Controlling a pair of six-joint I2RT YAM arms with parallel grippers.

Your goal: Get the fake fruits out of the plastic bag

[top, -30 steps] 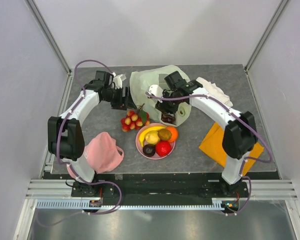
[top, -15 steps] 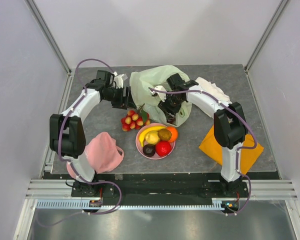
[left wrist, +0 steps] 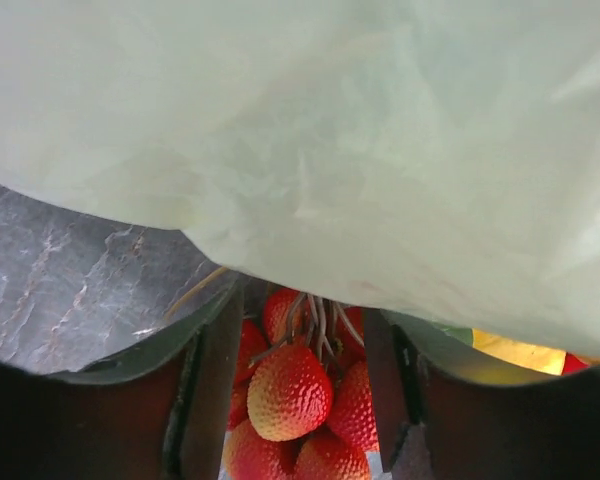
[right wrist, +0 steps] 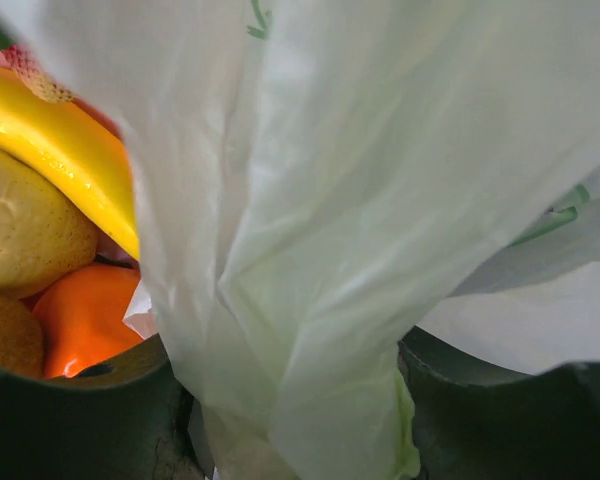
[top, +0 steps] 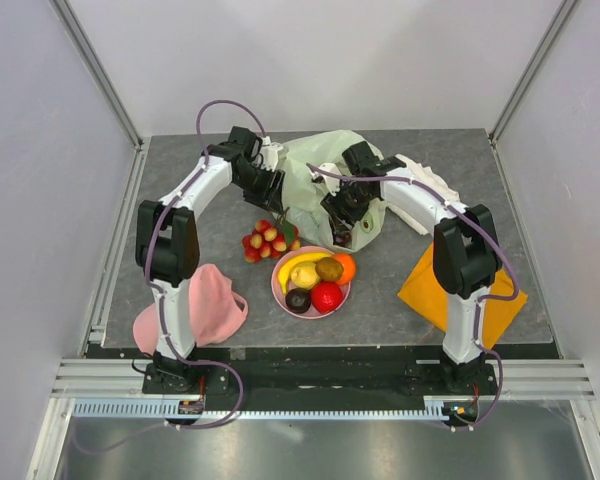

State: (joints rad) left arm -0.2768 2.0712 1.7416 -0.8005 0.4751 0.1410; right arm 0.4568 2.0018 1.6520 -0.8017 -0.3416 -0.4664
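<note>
The pale green plastic bag (top: 315, 175) lies crumpled at the back of the table. My left gripper (top: 270, 190) is at its left edge, open. In the left wrist view the bag (left wrist: 330, 150) drapes over the gripper (left wrist: 302, 340) tips, and the red-yellow berry cluster (left wrist: 290, 390) shows beyond the fingers (left wrist: 215, 390), apart from them. My right gripper (top: 342, 205) reaches into the bag from the right, with a bag fold (right wrist: 310, 250) between its spread jaws (right wrist: 285, 400). Something dark (top: 342, 238) sits at the bag's near end. The berry cluster (top: 268, 240) lies on the table.
A pink plate (top: 278, 284) near the front holds a banana (top: 298, 262), an orange (top: 346, 266), a red apple (top: 327, 296) and a dark plum (top: 298, 299). A pink cloth (top: 205, 305) lies front left, an orange cloth (top: 430, 290) front right, a white cloth (top: 425, 180) behind the right arm.
My left arm has swung right, bringing its gripper to the bag's edge with its jaws narrower. The right gripper has shifted slightly within the bag, and the bag's left side has been pushed right.
</note>
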